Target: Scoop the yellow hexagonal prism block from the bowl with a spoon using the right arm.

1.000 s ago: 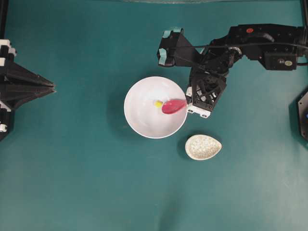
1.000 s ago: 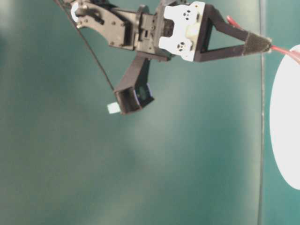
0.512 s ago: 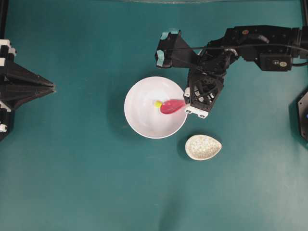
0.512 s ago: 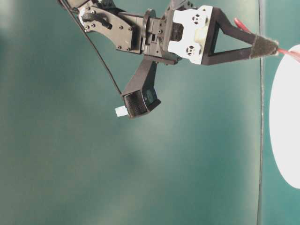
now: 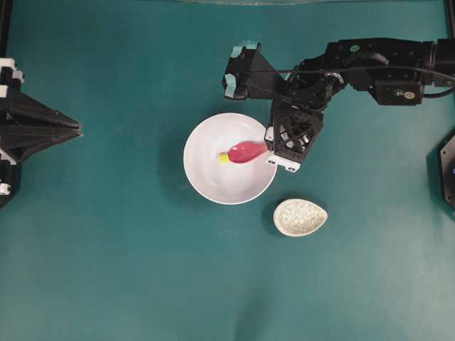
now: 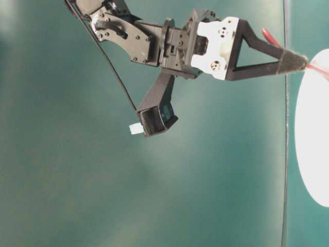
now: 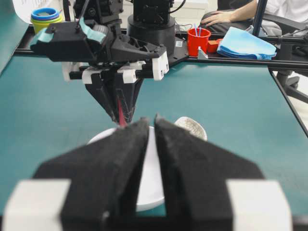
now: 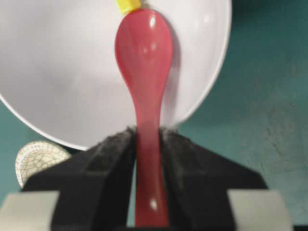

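The white bowl [image 5: 213, 181] sits mid-table. My right gripper [image 5: 269, 148] hovers at its right rim, shut on the handle of the pink-red spoon [image 5: 245, 151]. The scoop reaches into the bowl, and its tip touches the tiny yellow hexagonal prism block [image 5: 224, 158]. In the right wrist view the spoon [image 8: 144, 53] runs straight out from the gripper [image 8: 148, 137], with the block [image 8: 128, 5] at the scoop's far tip over the bowl [image 8: 57, 72]. My left gripper [image 5: 77, 128] rests at the far left edge, shut and empty, pointing at the bowl [image 7: 159, 185].
A speckled beige spoon rest [image 5: 300, 217] lies just below and right of the bowl. Beyond the table's far edge in the left wrist view stand a red cup [image 7: 198, 41], a blue cloth [image 7: 245, 43] and stacked coloured rings [image 7: 45, 14].
The right gripper has shifted left with the spoon. The scoop has pushed deeper into the bowl, nudging the yellow block leftward ahead of its tip. The left arm has not moved.
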Robot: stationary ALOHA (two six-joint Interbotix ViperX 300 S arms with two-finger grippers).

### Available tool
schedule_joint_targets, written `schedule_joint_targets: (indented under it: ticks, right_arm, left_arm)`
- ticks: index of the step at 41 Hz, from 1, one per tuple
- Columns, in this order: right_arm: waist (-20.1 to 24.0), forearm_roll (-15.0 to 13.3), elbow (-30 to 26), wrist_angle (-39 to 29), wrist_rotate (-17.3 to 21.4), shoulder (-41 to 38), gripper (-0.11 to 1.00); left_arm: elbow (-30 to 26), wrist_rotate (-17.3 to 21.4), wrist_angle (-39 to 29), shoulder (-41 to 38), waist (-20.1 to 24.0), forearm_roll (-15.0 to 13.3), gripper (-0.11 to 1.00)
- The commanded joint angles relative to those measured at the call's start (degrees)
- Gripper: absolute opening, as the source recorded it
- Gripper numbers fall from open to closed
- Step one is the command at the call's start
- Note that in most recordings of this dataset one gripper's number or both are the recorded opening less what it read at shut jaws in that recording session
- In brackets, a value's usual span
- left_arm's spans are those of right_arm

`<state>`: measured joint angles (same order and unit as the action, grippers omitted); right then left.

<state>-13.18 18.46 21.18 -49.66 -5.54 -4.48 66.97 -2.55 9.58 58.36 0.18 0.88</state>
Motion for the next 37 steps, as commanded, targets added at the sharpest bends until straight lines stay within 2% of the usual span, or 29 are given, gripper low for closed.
schedule_joint_targets:
  ticks: [1, 23, 37]
  right_arm:
    - [-0.1, 0.0, -1.8, 0.5, -0.1, 0.7, 0.24]
    - [-0.1, -0.4, -1.8, 11.3, -1.0, 0.4, 0.24]
    - [-0.1, -0.7, -2.0, 12.7, -1.1, 2.6, 0.24]
  left_arm:
    - [-1.8, 0.1, 0.3, -0.3, 0.0, -0.1, 0.14]
    - [-1.8, 0.1, 0.3, -0.3, 0.0, -0.1, 0.14]
    - [-1.8, 0.1, 0.3, -0.3, 0.0, -0.1, 0.14]
